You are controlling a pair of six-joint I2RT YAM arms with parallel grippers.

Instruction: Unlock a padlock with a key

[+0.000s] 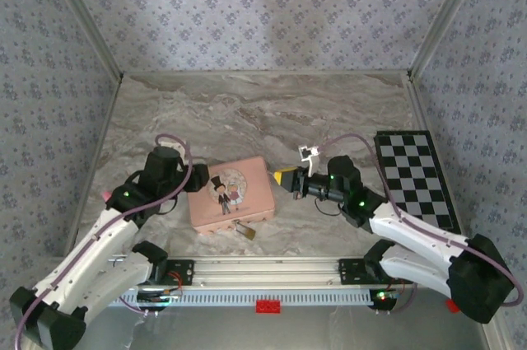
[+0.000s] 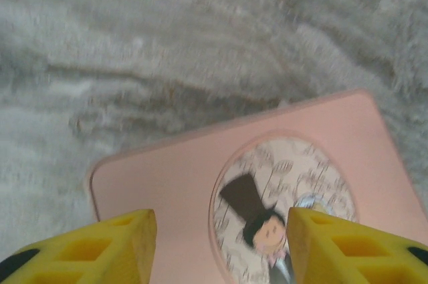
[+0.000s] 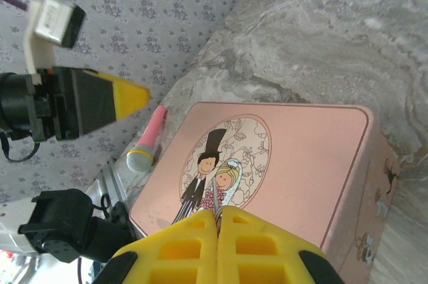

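The small brass padlock (image 1: 245, 231) hangs at the front edge of the pink tin (image 1: 230, 193), near its middle. My right gripper (image 1: 284, 177) sits just right of the tin, pointing at it. In the right wrist view its yellow fingers (image 3: 194, 244) are pressed together, and a thin dark grey sliver, the key (image 3: 218, 214), is pinched between the tips above the tin's lid (image 3: 301, 157). My left gripper (image 1: 200, 175) is at the tin's left edge. It is open (image 2: 221, 244), its two fingers spread over the lid's cartoon couple (image 2: 267, 227) with nothing between them.
A black-and-white checkerboard (image 1: 416, 177) lies at the right. A pink toy microphone (image 3: 148, 140) lies left of the tin, by the left arm. Patterned walls close in the marble table (image 1: 263, 111) on three sides. A white tag (image 1: 309, 152) sticks up from the right wrist.
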